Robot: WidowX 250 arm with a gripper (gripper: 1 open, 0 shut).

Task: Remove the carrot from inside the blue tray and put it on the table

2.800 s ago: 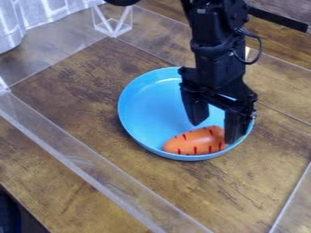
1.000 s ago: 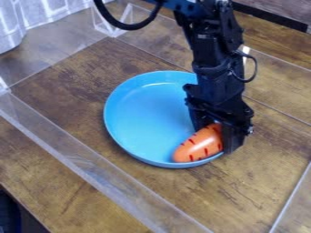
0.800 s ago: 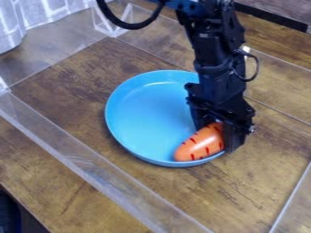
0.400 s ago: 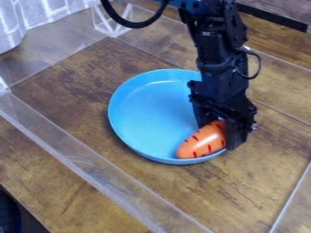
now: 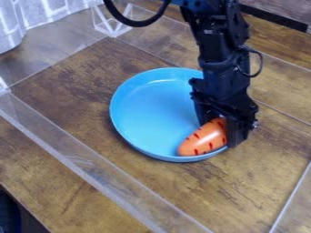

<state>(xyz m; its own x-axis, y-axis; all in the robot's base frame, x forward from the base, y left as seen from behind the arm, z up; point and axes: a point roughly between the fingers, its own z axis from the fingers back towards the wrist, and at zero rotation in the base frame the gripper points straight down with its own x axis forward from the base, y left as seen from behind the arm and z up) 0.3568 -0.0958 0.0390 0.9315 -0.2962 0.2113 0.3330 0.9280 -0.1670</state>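
Gripper [image 5: 224,128] came down, closed on carrot [image 5: 203,139] — carrot turned; blue tray [image 5: 145,114] nudged left

Orange carrot [image 5: 203,139], dark-grooved, tilted at 4 o'clock inside round blue tray [image 5: 145,109]; tray flat on brown plank table [image 5: 73,86].

Carrot [image 5: 203,139] orange, dark grooves. Tray [image 5: 145,114] bright blue. Worktop [image 5: 73,91] dark brown wood grain (glossy). End effector [image 5: 226,127] black.
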